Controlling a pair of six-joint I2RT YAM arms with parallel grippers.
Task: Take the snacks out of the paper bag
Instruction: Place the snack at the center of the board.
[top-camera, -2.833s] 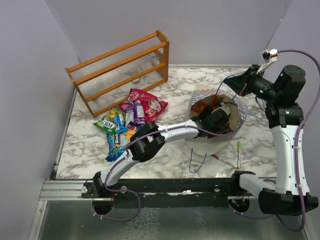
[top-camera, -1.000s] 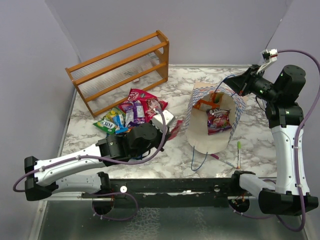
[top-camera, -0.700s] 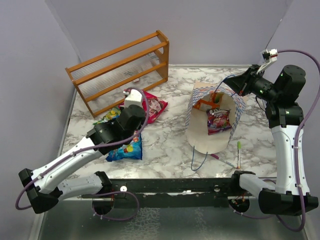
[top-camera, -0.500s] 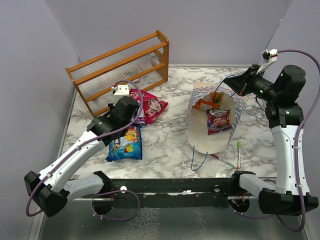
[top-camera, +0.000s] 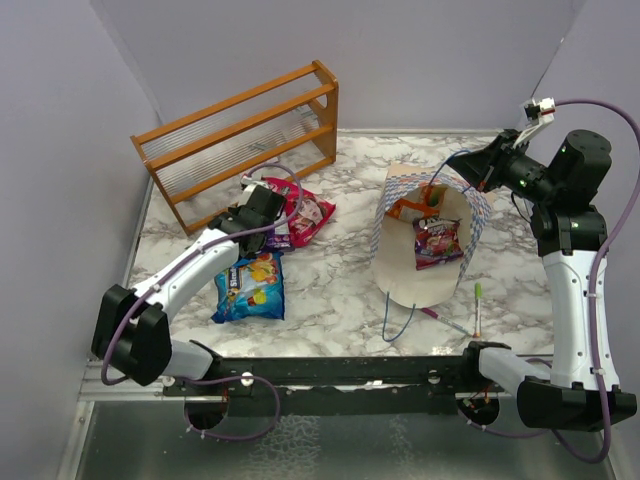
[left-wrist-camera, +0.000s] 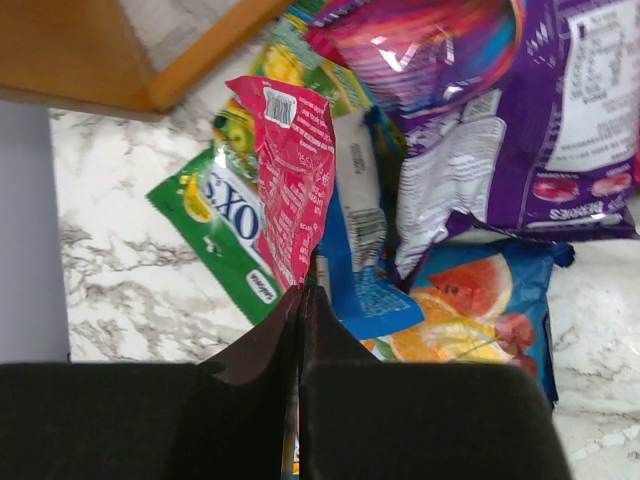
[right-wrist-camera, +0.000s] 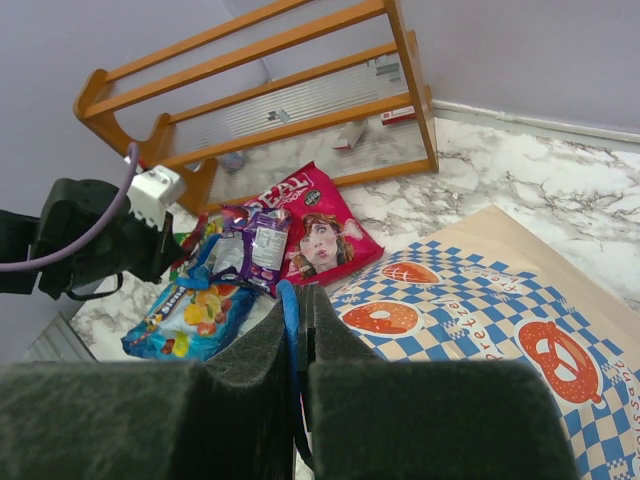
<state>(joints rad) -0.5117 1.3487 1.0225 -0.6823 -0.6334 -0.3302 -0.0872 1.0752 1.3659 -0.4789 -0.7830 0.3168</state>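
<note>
My left gripper (top-camera: 248, 204) (left-wrist-camera: 303, 290) is shut on the edge of a red snack packet (left-wrist-camera: 292, 165), held just above the pile of snacks (top-camera: 262, 262) on the table beside the rack. Green (left-wrist-camera: 215, 222), purple (left-wrist-camera: 520, 120) and blue (left-wrist-camera: 478, 312) packets lie under it. The paper bag (top-camera: 428, 275) stands open at centre right. An orange packet (top-camera: 405, 208) and a pink one (top-camera: 437, 240) are inside it. My right gripper (top-camera: 468, 166) (right-wrist-camera: 312, 290) is shut on the bag's blue cord handle (right-wrist-camera: 291, 305), holding the mouth open.
A wooden rack (top-camera: 240, 140) stands at the back left, close behind the snack pile. A green marker (top-camera: 477, 305) and a pink marker (top-camera: 445, 320) lie in front of the bag. Purple walls close in the table on the left, back and right.
My left arm has drawn in a little at the elbow, its gripper staying over the snack pile by the rack, with the red packet still in its jaws. The right arm and the bag have not moved.
</note>
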